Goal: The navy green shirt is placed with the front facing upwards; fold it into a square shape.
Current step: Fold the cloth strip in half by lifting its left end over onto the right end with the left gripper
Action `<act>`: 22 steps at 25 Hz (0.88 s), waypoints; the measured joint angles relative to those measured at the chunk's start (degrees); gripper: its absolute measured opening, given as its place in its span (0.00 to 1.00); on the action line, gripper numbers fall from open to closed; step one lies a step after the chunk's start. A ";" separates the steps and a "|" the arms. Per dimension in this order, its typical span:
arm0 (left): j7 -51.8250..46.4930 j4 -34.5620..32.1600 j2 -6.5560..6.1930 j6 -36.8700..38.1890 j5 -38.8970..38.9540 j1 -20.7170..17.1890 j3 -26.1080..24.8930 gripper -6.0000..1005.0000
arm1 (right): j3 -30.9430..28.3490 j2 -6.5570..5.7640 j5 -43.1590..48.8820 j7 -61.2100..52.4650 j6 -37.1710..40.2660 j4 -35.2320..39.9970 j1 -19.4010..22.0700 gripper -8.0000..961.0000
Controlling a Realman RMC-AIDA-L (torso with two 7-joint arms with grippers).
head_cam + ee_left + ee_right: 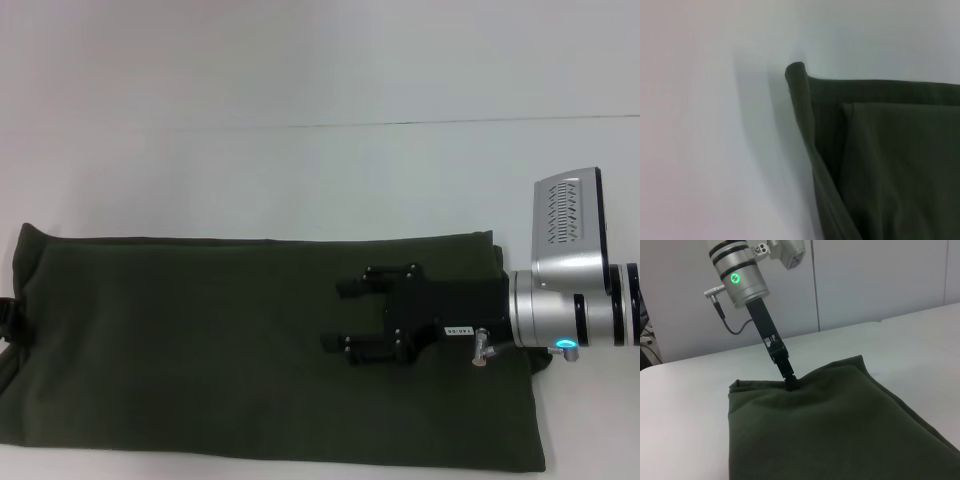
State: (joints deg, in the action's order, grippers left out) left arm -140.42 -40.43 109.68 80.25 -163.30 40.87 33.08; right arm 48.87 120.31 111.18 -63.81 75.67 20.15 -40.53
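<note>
head view shows the navy green shirt (200, 350) folded into a long band across the lower frame, left to right, right gripper (350, 315) spread open and empty over its centre-right, left gripper (790, 385) pinching the far-left edge.

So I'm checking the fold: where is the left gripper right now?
In the right wrist view, the left gripper is down at the far edge of the navy green shirt, pressing or pinching the fabric; that's the shirt's left end on the white table in the head view.
</note>
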 joint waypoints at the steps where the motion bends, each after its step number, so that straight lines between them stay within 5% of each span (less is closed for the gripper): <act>1: 0.02 0.00 0.00 -0.02 0.00 0.00 0.03 0.18 | 0.00 0.00 0.00 0.00 0.00 0.00 0.00 0.81; 6: 0.06 -0.19 0.01 -0.22 -0.04 0.00 0.51 0.03 | -0.15 0.00 -0.02 0.00 -0.06 0.13 -0.11 0.81; 22: -0.26 -3.00 0.51 0.73 0.15 -0.18 1.73 0.03 | -0.11 0.00 -0.19 -0.88 0.04 0.33 -0.34 0.81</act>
State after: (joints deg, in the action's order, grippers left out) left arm -140.68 -43.43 110.19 80.97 -163.15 40.69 34.81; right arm 48.76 120.31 110.99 -64.69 75.71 20.48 -40.87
